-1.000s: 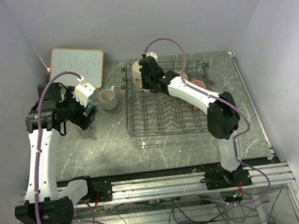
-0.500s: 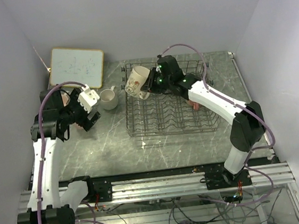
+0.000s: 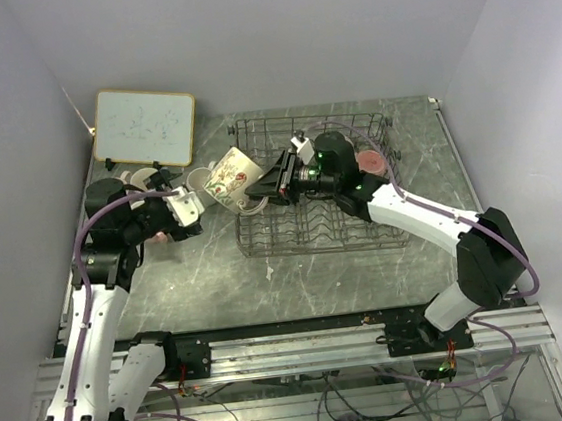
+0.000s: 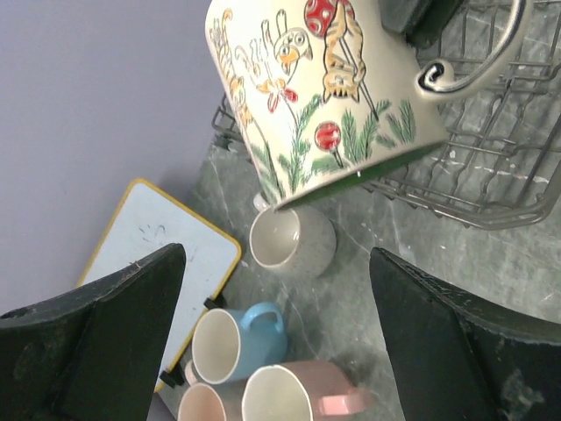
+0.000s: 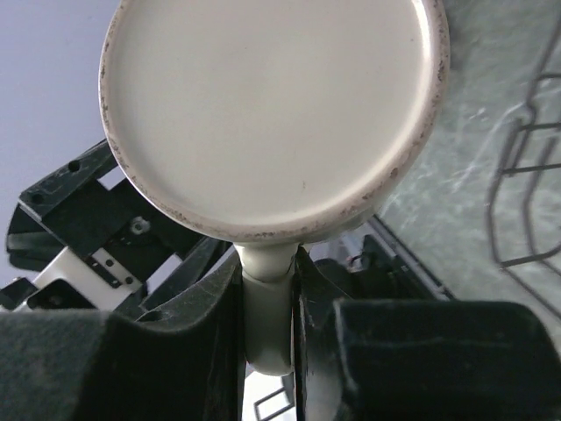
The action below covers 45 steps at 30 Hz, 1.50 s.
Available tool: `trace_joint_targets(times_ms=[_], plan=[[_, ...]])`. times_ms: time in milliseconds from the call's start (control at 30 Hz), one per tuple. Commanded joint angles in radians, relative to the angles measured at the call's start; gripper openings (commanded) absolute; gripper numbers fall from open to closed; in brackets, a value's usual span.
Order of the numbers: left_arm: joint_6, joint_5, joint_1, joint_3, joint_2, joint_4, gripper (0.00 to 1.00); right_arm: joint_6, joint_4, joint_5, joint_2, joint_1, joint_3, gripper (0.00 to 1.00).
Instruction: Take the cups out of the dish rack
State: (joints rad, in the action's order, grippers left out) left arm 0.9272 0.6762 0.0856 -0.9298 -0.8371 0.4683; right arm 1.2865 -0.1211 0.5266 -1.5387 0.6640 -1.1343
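My right gripper (image 3: pixel 263 184) is shut on the handle (image 5: pixel 267 307) of a beige mug (image 3: pixel 225 174) painted with cats, green inside. It holds the mug tilted in the air over the left edge of the dish rack (image 3: pixel 343 226). The right wrist view shows the mug's round base (image 5: pixel 272 105). My left gripper (image 3: pixel 193 210) is open and empty, just left of and below that mug (image 4: pixel 324 96). On the table under it stand a cream mug (image 4: pixel 289 241), a light blue mug (image 4: pixel 237 342) and two pale pink mugs (image 4: pixel 298 399). A dark pink-red mug (image 3: pixel 370 164) sits in the rack.
A framed whiteboard (image 3: pixel 144 126) leans at the back left, close behind the mugs on the table. The rack's wire rim (image 4: pixel 491 167) lies to the right of my left gripper. Walls close in on the left, back and right.
My right arm lifted the beige mug from the rack's far left corner and carried it left and nearer, tilting it. My left arm swung right toward the mug.
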Motion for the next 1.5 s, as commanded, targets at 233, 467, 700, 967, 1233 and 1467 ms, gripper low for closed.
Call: trace_joint_targets(times_ms=[233,467,700,967,1233,1467], plan=[[0.048,0.007,0.046,-0.025,0.017,-0.090,0.94,0.309,-0.541,0.113,0.030,0.106,0.042,0.00],[0.056,-0.010,0.046,0.058,0.087,-0.136,0.93,0.393,-0.661,0.091,0.000,0.150,0.069,0.00],[0.080,-0.022,0.048,0.226,0.219,-0.173,0.93,0.381,-0.624,0.067,-0.016,0.152,0.008,0.00],[0.069,-0.041,0.048,0.333,0.342,-0.174,0.95,0.356,-0.547,0.035,-0.025,0.138,-0.088,0.00],[-0.102,-0.095,0.049,0.397,0.423,-0.396,0.95,0.446,-0.588,-0.072,-0.056,0.143,-0.144,0.00],[-0.210,-0.108,0.049,0.422,0.384,-0.672,0.92,0.527,-0.656,-0.212,-0.097,0.195,-0.215,0.00]])
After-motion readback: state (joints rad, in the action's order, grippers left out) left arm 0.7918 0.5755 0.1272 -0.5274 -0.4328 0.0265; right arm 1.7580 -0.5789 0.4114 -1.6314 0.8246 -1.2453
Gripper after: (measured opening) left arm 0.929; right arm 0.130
